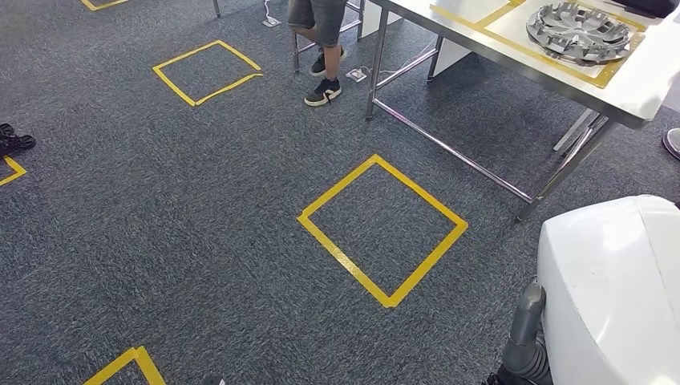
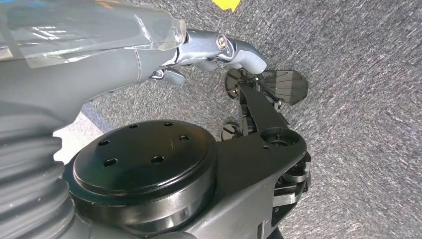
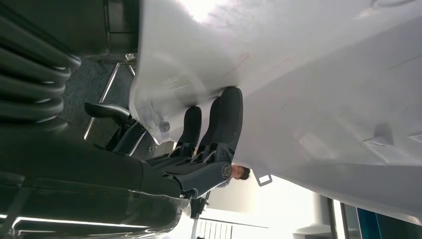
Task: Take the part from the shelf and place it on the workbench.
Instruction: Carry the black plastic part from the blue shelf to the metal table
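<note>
Against white part (image 3: 318, 74), right hand (image 3: 209, 144) gripping.

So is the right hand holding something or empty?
Holding: its fingers press against a big white part, which also shows beside the robot.

grey carpet (image 1: 200, 208) marked with yellow tape squares: one at centre (image 1: 382, 230), one toward the far left (image 1: 207, 72). a person's legs in dark shoes (image 1: 324, 76) stand at the far edge; another pair of dark shoes (image 1: 14, 139) lies at the left edge.
</note>
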Controlling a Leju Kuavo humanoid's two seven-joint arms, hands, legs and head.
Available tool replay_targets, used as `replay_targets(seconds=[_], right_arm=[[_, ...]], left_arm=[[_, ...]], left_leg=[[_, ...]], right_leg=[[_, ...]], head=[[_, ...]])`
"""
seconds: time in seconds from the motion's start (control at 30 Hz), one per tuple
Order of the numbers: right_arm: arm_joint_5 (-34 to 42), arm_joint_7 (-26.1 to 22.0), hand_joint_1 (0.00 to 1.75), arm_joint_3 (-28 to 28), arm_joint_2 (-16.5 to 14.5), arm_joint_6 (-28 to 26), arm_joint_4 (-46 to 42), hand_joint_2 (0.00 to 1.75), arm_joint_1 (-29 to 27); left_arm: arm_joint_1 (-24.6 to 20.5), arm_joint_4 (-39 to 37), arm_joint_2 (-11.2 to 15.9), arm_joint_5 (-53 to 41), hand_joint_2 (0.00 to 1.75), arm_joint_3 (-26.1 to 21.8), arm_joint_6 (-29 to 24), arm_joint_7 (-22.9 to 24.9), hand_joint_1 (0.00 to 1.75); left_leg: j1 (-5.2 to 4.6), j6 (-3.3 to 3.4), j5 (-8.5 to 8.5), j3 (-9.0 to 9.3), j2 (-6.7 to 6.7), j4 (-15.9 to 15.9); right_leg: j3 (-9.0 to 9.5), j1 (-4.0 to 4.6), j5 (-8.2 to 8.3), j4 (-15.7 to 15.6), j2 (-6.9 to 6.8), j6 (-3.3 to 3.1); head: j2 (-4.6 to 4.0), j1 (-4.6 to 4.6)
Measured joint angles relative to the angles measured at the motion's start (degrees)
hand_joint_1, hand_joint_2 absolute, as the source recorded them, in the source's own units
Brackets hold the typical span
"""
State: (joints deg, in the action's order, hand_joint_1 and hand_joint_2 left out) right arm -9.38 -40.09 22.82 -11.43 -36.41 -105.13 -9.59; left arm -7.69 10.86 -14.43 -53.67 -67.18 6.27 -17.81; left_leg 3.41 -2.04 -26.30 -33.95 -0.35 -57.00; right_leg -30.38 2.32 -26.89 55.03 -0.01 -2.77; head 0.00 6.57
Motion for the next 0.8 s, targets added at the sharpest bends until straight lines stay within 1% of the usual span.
replay_targets(seconds=[0.07,0.1,0.13,0.4,0.47,0.6,0.67,0.73,0.8], right_arm=[[-0.1,0.0,1.75,0.0,0.0,0.1,0.0,0.00,0.0],[-0.2,0.0,1.75,0.0,0.0,0.1,0.0,0.00,0.0],[-0.3,0.0,1.75,0.0,0.0,0.1,0.0,0.00,0.0],[-0.2,0.0,1.75,0.0,0.0,0.0,0.0,0.00,0.2],[0.1,0.0,1.75,0.0,0.0,0.0,0.0,0.00,0.4],[0.3,0.0,1.75,0.0,0.0,0.0,0.0,0.00,0.6],[0.3,0.0,1.75,0.0,0.0,0.1,0.0,0.00,0.6],[0.3,0.0,1.75,0.1,0.0,0.4,0.0,0.00,0.7],[0.2,0.0,1.75,0.3,0.0,0.9,0.1,0.00,0.9]], left_arm=[[0.0,0.0,0.0,0.1,1.75,0.0,0.0,0.0,0.00],[0.0,0.0,0.0,0.1,1.75,0.0,0.0,0.0,0.00],[0.0,0.0,0.0,0.1,1.75,0.0,0.0,0.0,0.00],[0.0,0.0,0.2,0.0,1.75,0.0,0.0,-0.4,0.00],[0.0,0.0,0.2,0.0,1.75,0.0,0.5,-1.7,0.00],[0.0,0.0,0.2,-0.6,1.75,0.3,1.1,-6.1,0.00],[-0.1,0.0,0.2,-0.7,1.75,0.4,1.3,-6.9,0.00],[-0.1,0.0,0.2,-0.1,1.75,0.4,3.0,-6.8,0.00],[0.0,0.0,0.3,1.0,1.75,0.3,6.2,-6.3,0.00]], left_leg=[[-0.02,0.00,0.00,0.02,0.00,0.0],[-0.03,-0.01,0.01,0.05,0.00,0.1],[-0.02,-0.03,0.02,0.09,0.00,0.1],[-0.02,-0.41,0.41,0.58,0.00,1.0],[-0.02,-0.49,0.49,0.66,0.00,1.1],[-0.02,-0.59,0.58,0.75,-0.01,1.4],[-0.01,-0.61,0.60,0.78,0.00,1.4],[-0.01,-0.62,0.60,0.78,-0.01,1.5],[-0.04,-0.60,0.60,0.78,-0.02,1.5]], right_leg=[[0.00,-0.05,-0.04,0.0,0.00,0.93],[0.00,-0.07,-0.06,-0.1,0.00,1.28],[0.01,-0.08,-0.08,-0.1,0.00,1.46],[0.04,-0.08,-0.07,-0.1,0.00,1.53],[0.04,-0.08,-0.06,-0.2,0.00,1.53],[0.04,-0.08,-0.05,-0.2,0.00,1.52],[0.05,-0.08,-0.05,-0.2,0.00,1.51],[0.07,-0.08,-0.05,-0.3,0.00,1.51],[0.13,-0.13,0.00,-0.4,0.00,1.59]], head=[[0.00,-0.02],[0.00,-0.02],[0.00,-0.02],[0.00,-0.01],[0.00,-0.01],[0.00,0.00],[0.00,0.00],[0.00,0.00],[0.00,0.00]])
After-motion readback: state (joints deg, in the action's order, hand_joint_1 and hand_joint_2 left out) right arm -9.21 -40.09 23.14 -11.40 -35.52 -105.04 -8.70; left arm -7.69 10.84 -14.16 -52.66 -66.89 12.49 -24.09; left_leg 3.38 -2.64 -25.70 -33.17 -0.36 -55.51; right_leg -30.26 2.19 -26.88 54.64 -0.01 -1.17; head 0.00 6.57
